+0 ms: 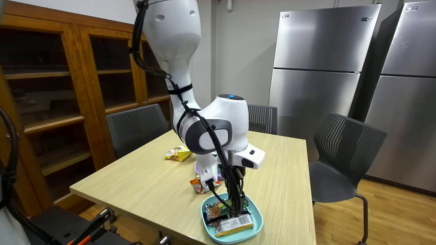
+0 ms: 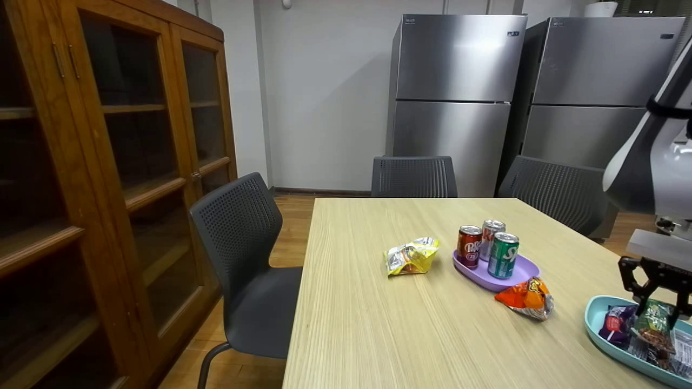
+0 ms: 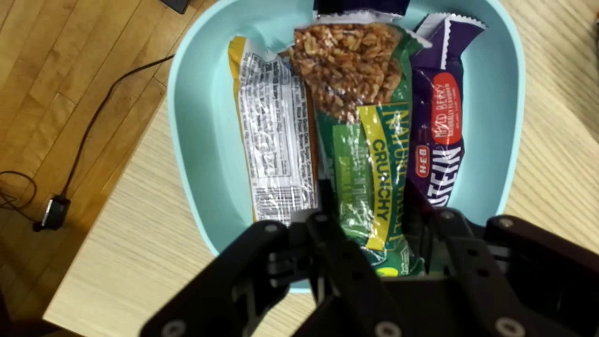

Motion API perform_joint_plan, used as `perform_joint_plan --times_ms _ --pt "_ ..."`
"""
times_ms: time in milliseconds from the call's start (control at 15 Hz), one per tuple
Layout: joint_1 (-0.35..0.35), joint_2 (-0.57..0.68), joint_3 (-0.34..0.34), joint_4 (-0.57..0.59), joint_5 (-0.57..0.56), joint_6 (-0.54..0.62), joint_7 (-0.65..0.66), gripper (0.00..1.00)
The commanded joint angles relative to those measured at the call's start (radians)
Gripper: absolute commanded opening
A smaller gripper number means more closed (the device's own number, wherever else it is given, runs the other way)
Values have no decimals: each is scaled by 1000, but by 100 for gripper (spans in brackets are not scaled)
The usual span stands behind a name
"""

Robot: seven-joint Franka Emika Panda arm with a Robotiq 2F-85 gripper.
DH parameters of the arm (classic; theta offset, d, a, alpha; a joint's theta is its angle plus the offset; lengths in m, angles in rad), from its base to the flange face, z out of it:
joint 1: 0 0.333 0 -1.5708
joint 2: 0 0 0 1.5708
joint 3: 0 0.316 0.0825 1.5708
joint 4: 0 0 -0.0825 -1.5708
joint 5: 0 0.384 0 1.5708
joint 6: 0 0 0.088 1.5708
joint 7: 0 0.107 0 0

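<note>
In the wrist view a green granola bar (image 3: 346,140) with a clear window lies between the fingers of my gripper (image 3: 367,192), which press along both its long edges. The black fingertips reach into a teal tray (image 3: 210,140), and the gripper (image 2: 657,317) shows above that tray in an exterior view. Left of the green bar lies a white-and-yellow wrapped bar (image 3: 276,140); a purple protein bar (image 3: 435,117) lies on its right. Another dark wrapper (image 3: 360,7) pokes out beyond its far end. Cables partly hide the jaws in an exterior view.
The tray stands near a corner of the wooden table (image 2: 389,324). Beyond it are an orange snack bag (image 2: 527,298), a purple plate (image 2: 478,276) carrying three soda cans, and a yellow snack bag (image 2: 413,256). Grey chairs (image 2: 254,302) surround the table.
</note>
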Motion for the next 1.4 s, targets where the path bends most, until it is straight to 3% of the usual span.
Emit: perform_joint_plan --times_ms 0,67,200,333,600,1000,1333 --pt "-56 35 41 51 -37 -45 27 12" --pt "-65 41 48 57 -38 -48 24 12" --pt "-68 47 51 63 -42 -56 25 62" --pt "-70 46 52 64 -47 -56 24 68" --pt "-66 19 55 41 -54 -44 19 97" --pt "-36 -76 39 -23 -79 -20 20 100" --pt "28 -187 11 -92 -133 -4 45 100"
